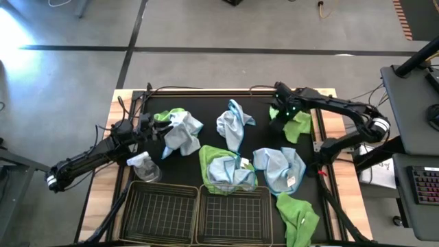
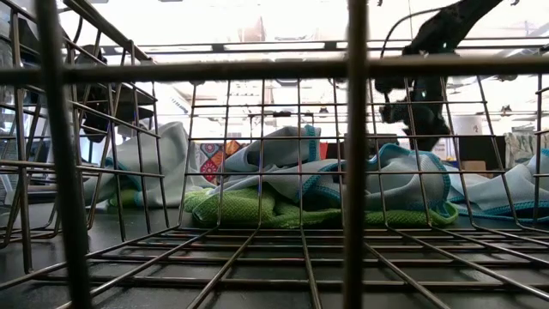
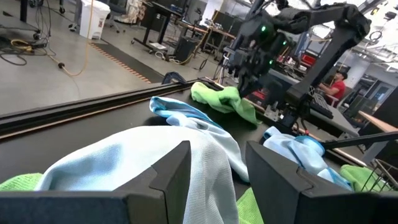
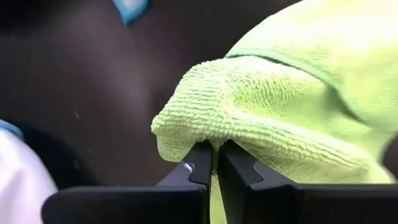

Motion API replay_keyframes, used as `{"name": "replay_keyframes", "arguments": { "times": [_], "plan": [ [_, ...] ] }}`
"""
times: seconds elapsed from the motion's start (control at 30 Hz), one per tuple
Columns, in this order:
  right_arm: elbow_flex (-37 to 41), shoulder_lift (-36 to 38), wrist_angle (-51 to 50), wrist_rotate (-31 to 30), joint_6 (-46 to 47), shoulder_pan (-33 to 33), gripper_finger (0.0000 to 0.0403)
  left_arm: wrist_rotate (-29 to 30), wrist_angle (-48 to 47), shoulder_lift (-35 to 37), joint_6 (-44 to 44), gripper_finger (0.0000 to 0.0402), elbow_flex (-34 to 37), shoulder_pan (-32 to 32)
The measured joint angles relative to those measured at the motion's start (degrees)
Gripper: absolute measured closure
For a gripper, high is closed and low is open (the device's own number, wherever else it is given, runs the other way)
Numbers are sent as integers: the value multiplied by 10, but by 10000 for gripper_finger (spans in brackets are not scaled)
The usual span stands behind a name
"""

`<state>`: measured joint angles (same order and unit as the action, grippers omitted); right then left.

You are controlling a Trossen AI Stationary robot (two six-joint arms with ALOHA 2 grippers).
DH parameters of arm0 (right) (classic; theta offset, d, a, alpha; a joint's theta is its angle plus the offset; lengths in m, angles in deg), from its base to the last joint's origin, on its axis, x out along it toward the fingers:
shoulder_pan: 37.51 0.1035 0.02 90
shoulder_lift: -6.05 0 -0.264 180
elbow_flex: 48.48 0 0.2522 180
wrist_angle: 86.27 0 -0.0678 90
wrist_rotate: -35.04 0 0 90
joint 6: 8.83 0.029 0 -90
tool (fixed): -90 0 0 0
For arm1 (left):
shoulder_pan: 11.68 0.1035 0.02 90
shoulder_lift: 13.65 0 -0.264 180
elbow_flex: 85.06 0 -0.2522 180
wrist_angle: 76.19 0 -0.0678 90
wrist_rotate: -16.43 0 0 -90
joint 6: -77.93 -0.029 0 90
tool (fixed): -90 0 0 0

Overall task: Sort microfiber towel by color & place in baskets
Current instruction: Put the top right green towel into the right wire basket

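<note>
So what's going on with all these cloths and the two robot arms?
The robot is sorting towels by color. Its right gripper has pinched a lime green towel at the mat's far right corner. The left gripper is open over a pale blue towel. Both baskets at the near edge are empty, though a green and blue pile overlaps one rim.

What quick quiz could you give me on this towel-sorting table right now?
1. True or false: both baskets hold no fully placed towel.
2. Which claw pinches a green towel: A left, B right?
3. What colour is the cloth between the left claw fingers?

Key: 1 true, though one pile of towels overlaps the right basket's rim. 2 B, the right claw. 3 Pale blue.
</note>
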<state>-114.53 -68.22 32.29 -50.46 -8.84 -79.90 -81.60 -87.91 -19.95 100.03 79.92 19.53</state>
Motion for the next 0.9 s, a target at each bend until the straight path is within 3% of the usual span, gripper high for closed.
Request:
{"name": "replay_keyframes", "arguments": {
  "times": [0.53, 0.9],
  "plan": [
    [-125, 150, 6, 6, 47, 5, 393, 0, 0, 0, 1, 263, 0, 0],
    [-182, 180, 57, 63, 77, 78, 393, 0, 0, 0, 1, 263, 0, 0]
  ]
}}
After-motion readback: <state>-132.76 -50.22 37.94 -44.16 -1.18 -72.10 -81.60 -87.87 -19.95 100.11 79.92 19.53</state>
